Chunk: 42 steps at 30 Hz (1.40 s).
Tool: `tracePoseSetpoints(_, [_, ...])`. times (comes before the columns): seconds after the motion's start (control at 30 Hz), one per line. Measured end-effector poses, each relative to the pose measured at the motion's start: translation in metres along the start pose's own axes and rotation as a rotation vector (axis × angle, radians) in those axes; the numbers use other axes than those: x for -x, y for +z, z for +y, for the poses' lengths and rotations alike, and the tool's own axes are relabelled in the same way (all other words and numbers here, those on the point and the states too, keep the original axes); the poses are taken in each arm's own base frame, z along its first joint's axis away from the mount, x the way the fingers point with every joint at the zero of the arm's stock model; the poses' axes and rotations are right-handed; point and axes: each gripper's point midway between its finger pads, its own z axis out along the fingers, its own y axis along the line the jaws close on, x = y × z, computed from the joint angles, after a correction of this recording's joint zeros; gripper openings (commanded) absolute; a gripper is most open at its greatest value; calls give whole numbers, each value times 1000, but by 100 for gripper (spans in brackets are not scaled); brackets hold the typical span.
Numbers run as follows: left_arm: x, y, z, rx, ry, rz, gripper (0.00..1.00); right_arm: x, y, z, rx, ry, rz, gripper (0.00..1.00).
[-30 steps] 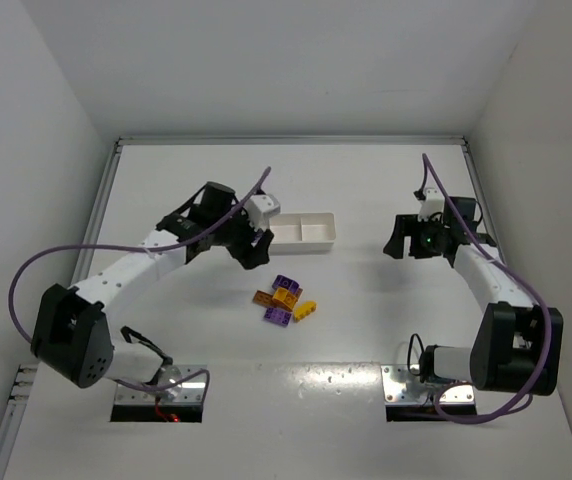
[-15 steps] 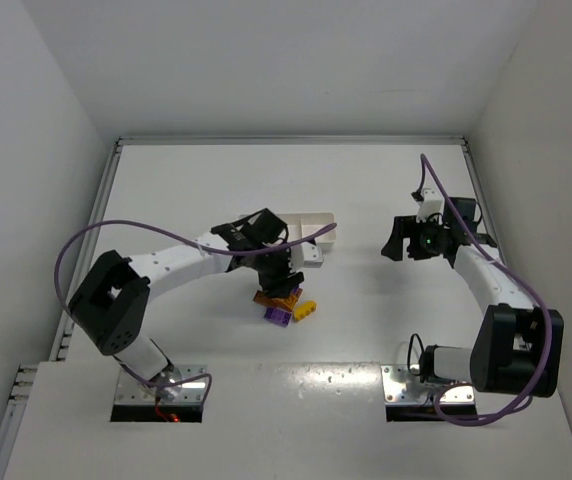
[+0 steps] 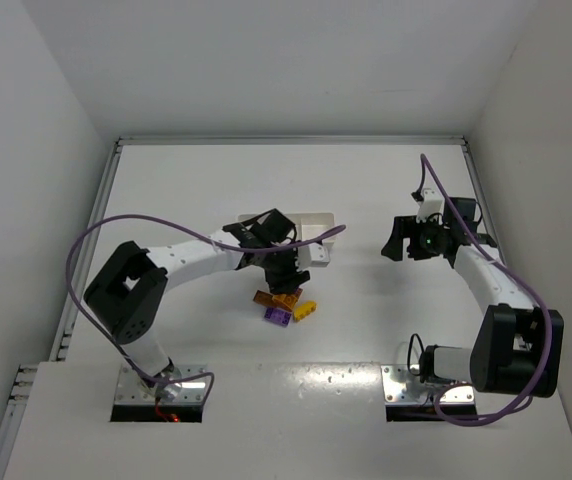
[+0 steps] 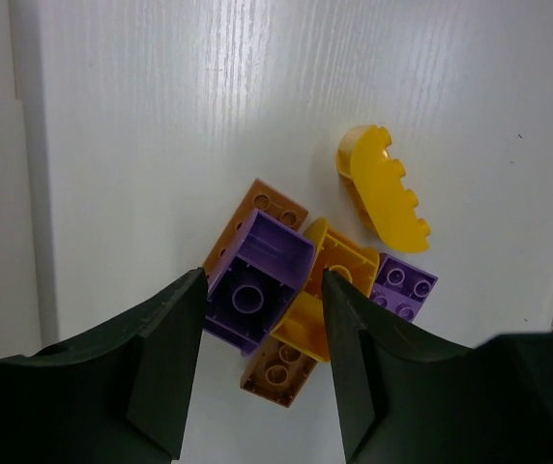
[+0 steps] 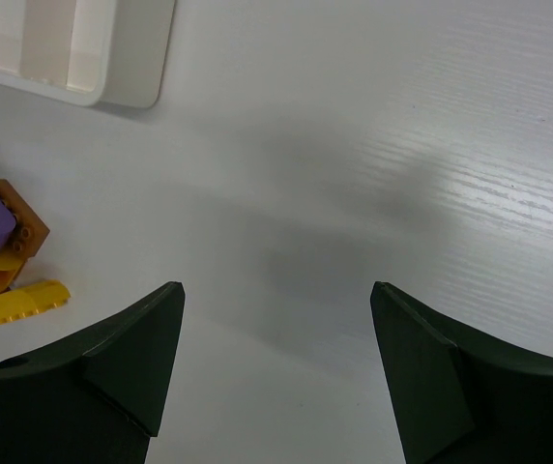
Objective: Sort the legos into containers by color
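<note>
The legos (image 3: 284, 303) lie in a small pile at mid-table. In the left wrist view, an upside-down purple brick (image 4: 257, 290) rests on an orange-brown brick (image 4: 278, 369), beside a yellow brick (image 4: 334, 266), a small purple brick (image 4: 404, 286) and a curved yellow brick (image 4: 385, 188). My left gripper (image 4: 262, 280) is open and low over the pile, its jaws on either side of the purple brick. The white tray (image 3: 318, 222) lies just behind, partly hidden by the left arm. My right gripper (image 3: 398, 240) is open and empty over bare table, to the right of the tray.
In the right wrist view the tray's corner (image 5: 112, 68) is at the top left and the pile (image 5: 1, 256) at the left edge. White walls enclose the table at the back and on both sides.
My left gripper has swung from beside the tray's left end to the lego pile and come down over it. The right arm has not moved.
</note>
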Motion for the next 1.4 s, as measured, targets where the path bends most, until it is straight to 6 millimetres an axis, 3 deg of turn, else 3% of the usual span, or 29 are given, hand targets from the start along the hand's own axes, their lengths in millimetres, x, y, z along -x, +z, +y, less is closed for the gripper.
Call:
tracePoseSetpoints(0.2, [-4, 9, 4, 1, -6, 16, 51, 0, 0, 0, 0, 0, 0, 79])
tracePoseSetpoints(0.47, [1, 14, 7, 4, -6, 3, 21, 0, 0, 0, 0, 0, 0, 79])
tracePoseSetpoints(0.83, [2, 12, 8, 21, -42, 4, 1, 0, 0, 0, 0, 0, 0, 79])
tracePoseSetpoints(0.97, [12, -2, 10, 60, -69, -22, 0, 0, 0, 0, 2, 0, -1, 79])
tracePoseSetpoints(1.23, [59, -50, 25, 185, -119, -164, 0, 0, 0, 2, 9, 0, -1, 79])
tracePoseSetpoints(1.33, [56, -61, 41, 246, -178, -174, 0, 0, 0, 2, 9, 0, -1, 79])
tracePoseSetpoints(1.4, [45, -69, 62, 314, -249, -165, 0, 0, 0, 2, 10, 0, -1, 79])
